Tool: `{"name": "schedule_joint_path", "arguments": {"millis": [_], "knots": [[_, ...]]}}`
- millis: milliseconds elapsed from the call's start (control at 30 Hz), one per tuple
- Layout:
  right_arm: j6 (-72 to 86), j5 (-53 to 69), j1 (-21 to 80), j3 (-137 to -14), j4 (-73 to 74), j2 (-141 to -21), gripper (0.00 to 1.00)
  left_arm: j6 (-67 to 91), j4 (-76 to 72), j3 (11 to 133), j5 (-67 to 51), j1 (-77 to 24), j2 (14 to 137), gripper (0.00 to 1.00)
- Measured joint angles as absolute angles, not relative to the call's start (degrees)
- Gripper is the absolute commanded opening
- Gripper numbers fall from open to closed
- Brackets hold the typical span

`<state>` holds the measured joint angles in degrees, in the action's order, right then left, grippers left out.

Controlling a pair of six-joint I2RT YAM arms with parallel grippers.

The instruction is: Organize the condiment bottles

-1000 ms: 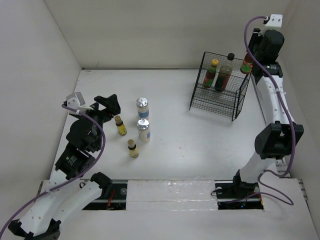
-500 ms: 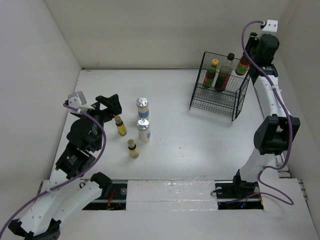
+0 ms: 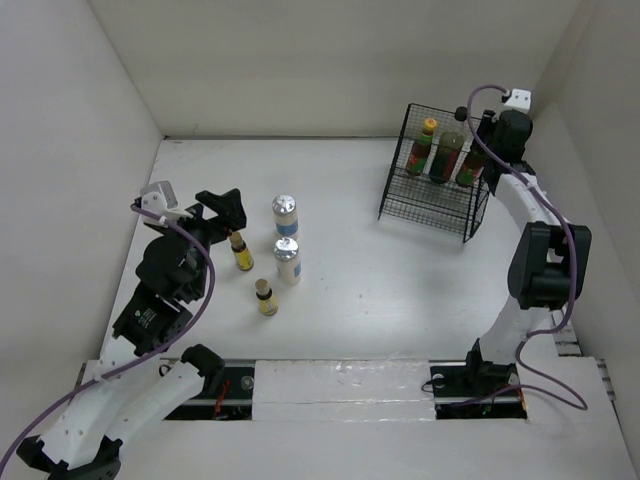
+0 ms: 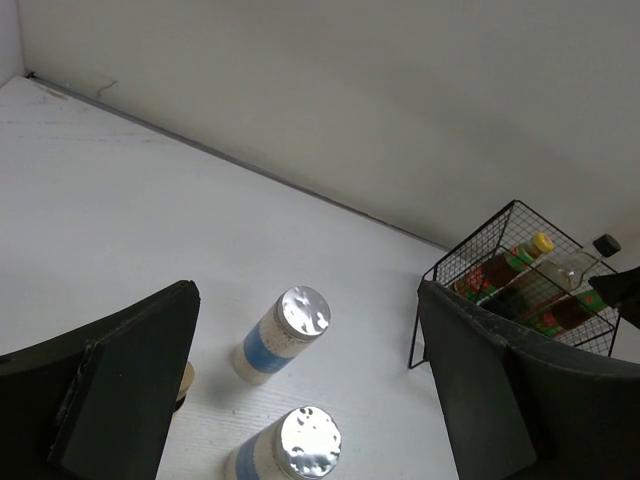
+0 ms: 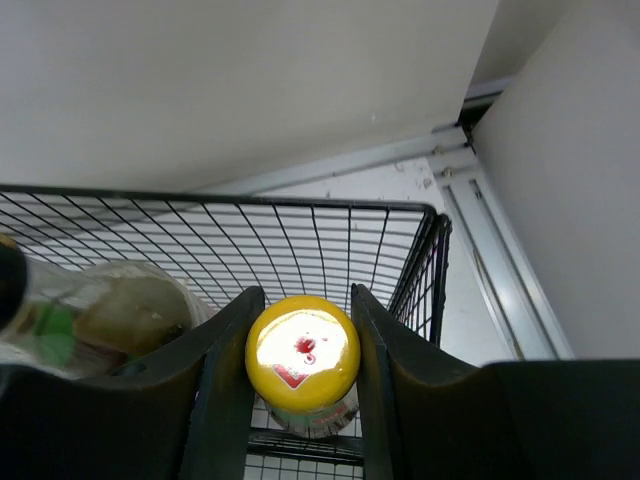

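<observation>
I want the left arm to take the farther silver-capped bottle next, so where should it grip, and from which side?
Grip the farther silver-capped bottle on its white-and-blue body, just under the cap, coming level from the left gripper's side. It stands upright, apart from its twin, so open jaws should probably straddle it.

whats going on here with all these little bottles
The right pincer is shut on a brown bottle at the right end of the basket, where a second brown bottle and the dark bottle already stand. The left pincer hangs open by a tiny bottle. That one, another tiny bottle and two white-blue bottles are out on the table.
</observation>
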<state>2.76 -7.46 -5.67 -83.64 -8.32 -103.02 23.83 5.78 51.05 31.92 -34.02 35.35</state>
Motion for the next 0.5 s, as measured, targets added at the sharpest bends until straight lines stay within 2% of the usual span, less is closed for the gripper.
{"name": "schedule_joint_path", "arguments": {"millis": [100, 167, 200, 233, 333, 367, 500], "knots": [[3.42, -7.49, -5.65, -81.52, -8.54, -103.24, 0.19, 23.81, 5.78, 51.05, 31.75, -34.00, 35.44, 0.87], [3.66, -7.49, -5.65, -80.82, -8.88, -103.28, 0.27, 23.81, 5.80, 51.05, 31.62, -34.00, 35.46, 0.87], [3.77, -7.49, -5.65, -80.55, -9.37, -103.28, 0.31, 23.81, 5.78, 51.05, 31.53, -34.00, 35.46, 0.87], [3.88, -7.49, -5.65, -80.44, -9.61, -103.28, 0.42, 23.81, 5.78, 51.05, 31.48, -34.02, 35.48, 0.87], [4.32, -7.51, -5.65, -79.96, -11.42, -103.28, 0.59, 23.81, 5.80, 51.05, 31.44, -34.00, 35.62, 0.87], [4.34, -7.51, -5.65, -79.96, -12.82, -103.28, 0.67, 23.81, 5.78, 51.05, 31.42, -34.00, 35.64, 0.87], [4.73, -7.49, -5.61, -80.01, -14.22, -101.89, 0.80, 23.81, 5.78, 51.05, 31.40, -34.00, 35.77, 0.87]]}}
